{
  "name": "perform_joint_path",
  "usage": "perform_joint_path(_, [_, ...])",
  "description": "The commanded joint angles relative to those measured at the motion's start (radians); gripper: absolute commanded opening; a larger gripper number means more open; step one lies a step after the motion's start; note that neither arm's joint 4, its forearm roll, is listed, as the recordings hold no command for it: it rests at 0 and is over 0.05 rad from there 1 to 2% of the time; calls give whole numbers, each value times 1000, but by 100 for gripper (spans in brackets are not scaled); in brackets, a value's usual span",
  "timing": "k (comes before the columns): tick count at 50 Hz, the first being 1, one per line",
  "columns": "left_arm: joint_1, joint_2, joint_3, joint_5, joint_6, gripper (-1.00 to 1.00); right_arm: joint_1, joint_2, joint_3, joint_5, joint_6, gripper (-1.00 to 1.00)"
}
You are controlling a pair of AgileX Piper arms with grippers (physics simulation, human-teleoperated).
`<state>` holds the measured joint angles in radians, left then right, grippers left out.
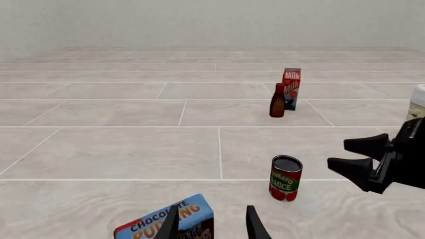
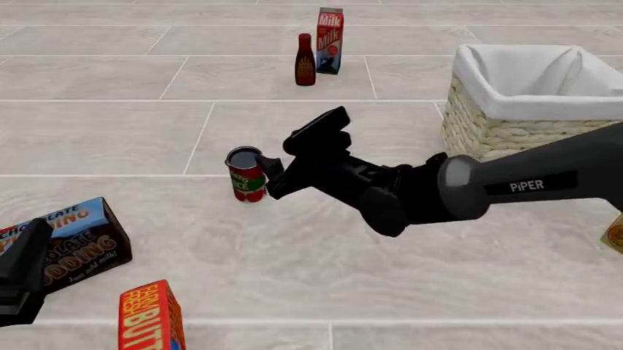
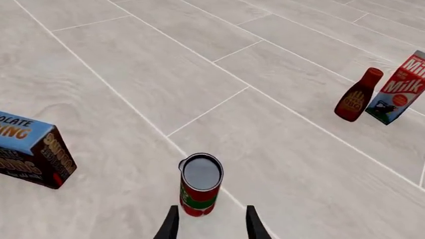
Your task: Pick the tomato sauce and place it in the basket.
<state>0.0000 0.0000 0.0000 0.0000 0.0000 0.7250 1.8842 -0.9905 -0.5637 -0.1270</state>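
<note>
We find the right gripper (image 2: pixel 277 169), its fingers spread apart and holding nothing, just beside the tomato sauce (image 2: pixel 246 174), which stands upright directly ahead of the open fingers, while the left gripper (image 1: pixel 211 226), also apart, sits farther off, so we judge the right arm nearer.

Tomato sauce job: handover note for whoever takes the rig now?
Right end effector: open, fingers just short of the sauce can, not closed on it.
Left end effector: open, idle, low over the table near the pudding box.
Can: upright on the table, left of the basket.
Done: approach only.
Left: close on the can, lift, carry right, release into the basket.
</note>
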Motion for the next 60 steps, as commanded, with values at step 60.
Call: perform_joint_path(60, [0, 0, 0, 0, 0, 100, 7, 351, -351, 96, -9, 100])
